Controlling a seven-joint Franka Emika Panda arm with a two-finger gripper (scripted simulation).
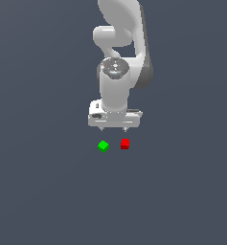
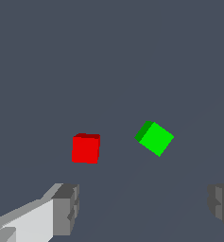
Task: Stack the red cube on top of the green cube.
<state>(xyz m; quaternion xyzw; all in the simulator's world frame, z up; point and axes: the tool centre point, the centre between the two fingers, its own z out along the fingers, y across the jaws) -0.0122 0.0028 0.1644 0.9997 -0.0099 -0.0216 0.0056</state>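
The red cube (image 1: 125, 144) rests on the grey floor, and the green cube (image 1: 103, 146) sits a short gap to the exterior view's left of it, turned at an angle. My white gripper (image 1: 114, 129) hangs above and just behind both cubes, touching neither. Its jaws stand wide apart with nothing between them. The wrist view shows the red cube (image 2: 85, 148) and the green cube (image 2: 154, 138) apart from each other, beyond the grey fingertips (image 2: 66, 209). The gripper (image 2: 144, 208) is open there too.
The white arm (image 1: 119, 57) rises behind the gripper toward the top of the exterior view. A plain dark grey floor (image 1: 48, 191) surrounds the cubes, with no other objects in view.
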